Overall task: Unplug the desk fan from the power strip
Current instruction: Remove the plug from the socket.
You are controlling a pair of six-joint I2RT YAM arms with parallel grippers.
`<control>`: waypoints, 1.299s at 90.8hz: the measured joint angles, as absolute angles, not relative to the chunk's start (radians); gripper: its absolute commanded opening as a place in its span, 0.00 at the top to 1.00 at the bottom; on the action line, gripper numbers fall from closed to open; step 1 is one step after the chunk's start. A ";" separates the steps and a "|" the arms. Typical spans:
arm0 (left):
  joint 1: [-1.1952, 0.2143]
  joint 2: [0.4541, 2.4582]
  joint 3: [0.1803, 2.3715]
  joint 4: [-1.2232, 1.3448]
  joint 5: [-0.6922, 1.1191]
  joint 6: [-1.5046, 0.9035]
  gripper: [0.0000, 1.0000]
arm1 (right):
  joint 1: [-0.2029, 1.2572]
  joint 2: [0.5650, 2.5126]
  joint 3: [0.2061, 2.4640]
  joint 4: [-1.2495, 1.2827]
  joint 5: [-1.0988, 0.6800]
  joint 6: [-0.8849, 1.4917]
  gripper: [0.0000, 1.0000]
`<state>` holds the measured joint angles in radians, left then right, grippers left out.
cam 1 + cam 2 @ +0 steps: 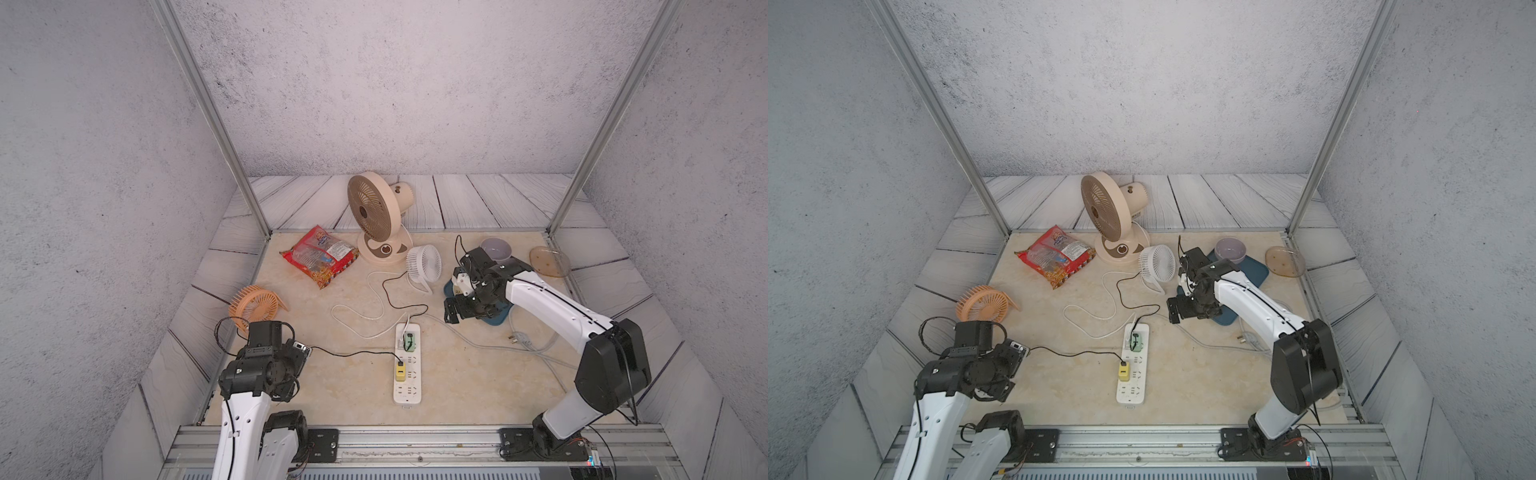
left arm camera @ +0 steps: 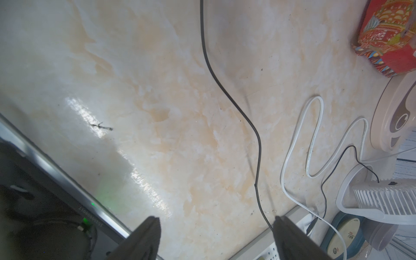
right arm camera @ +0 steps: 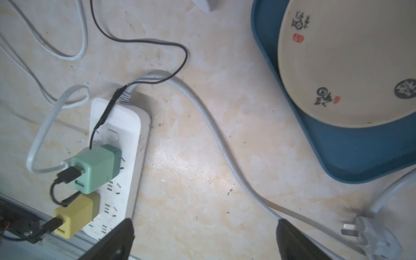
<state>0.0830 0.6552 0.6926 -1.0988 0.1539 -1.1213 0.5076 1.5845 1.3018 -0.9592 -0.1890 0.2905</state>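
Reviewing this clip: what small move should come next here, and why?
Probably ease the open right hand toward the power strip's far end, over the white plug beside the green adapter. The beige desk fan's white flat cord ends there, and this hand hangs empty, off to the strip's side.

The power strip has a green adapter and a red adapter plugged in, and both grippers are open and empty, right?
Not quite: the second adapter is yellow, not red. The right wrist view shows the green adapter and the yellow adapter plugged into the power strip. The left gripper and right gripper are open and empty.
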 measured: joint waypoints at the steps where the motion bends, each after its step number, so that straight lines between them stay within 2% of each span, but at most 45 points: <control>1: 0.083 0.654 0.693 -1.099 0.154 -1.121 0.15 | 0.513 1.578 1.296 -0.958 -0.191 0.294 0.01; 22: 0.083 0.612 0.690 -1.110 0.189 -1.106 0.15 | 0.599 1.473 1.198 -0.932 -0.229 0.347 0.01; 51: 0.083 0.556 0.636 -1.110 0.315 -1.074 0.21 | 0.731 1.268 1.076 -0.860 -0.257 0.348 0.01; 75: 0.058 0.503 0.582 -1.080 0.364 -1.122 0.24 | 0.752 1.224 1.054 -0.793 -0.273 0.307 0.01; 88: -0.075 0.498 0.571 -1.048 0.324 -1.201 0.24 | 0.752 1.232 1.054 -0.774 -0.281 0.279 0.01; 106: -0.314 0.498 0.570 -1.046 0.199 -1.346 0.31 | 0.752 1.239 1.039 -0.709 -0.303 0.275 0.01; 118: -0.411 0.447 0.550 -1.053 0.150 -1.432 0.32 | 0.752 1.239 0.990 -0.643 -0.321 0.271 0.03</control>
